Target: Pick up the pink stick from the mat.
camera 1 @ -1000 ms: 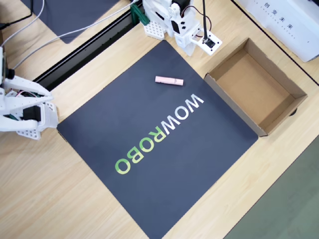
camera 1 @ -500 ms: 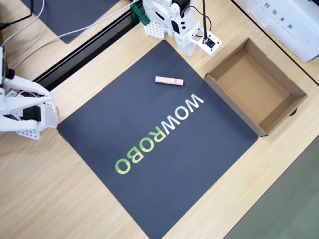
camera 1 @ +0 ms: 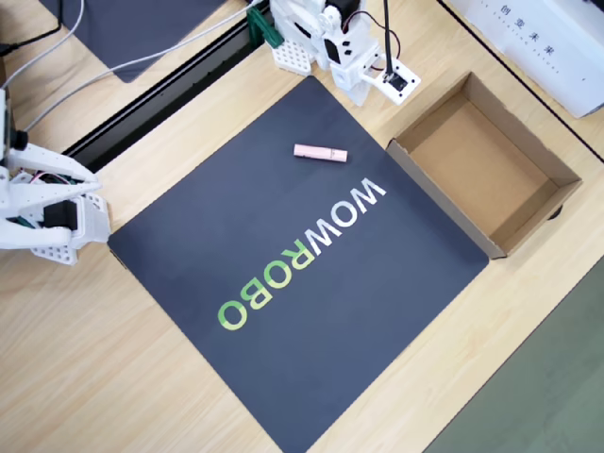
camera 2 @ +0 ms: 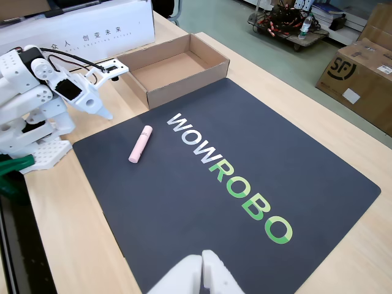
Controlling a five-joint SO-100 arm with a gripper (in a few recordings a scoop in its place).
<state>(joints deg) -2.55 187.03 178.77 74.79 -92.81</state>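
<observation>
The pink stick (camera 1: 320,152) lies flat on the lettered mat (camera 1: 283,377), just above the "W" end of the WOWROBO print; in the fixed view the pink stick (camera 2: 140,144) rests near the mat's (camera 2: 196,208) top corner. My white gripper (camera 1: 359,94) hangs folded back at the mat's top corner, a short way from the stick and not touching it. In the fixed view the gripper (camera 2: 105,110) points down at the mat edge, its jaws together with nothing in them.
An open cardboard box (camera 1: 439,203) stands beside the mat's right edge, near the gripper. A white printed carton (camera 1: 547,47) sits behind it. A plain dark mat (camera 1: 142,28) and a black rail (camera 1: 160,94) lie at top left.
</observation>
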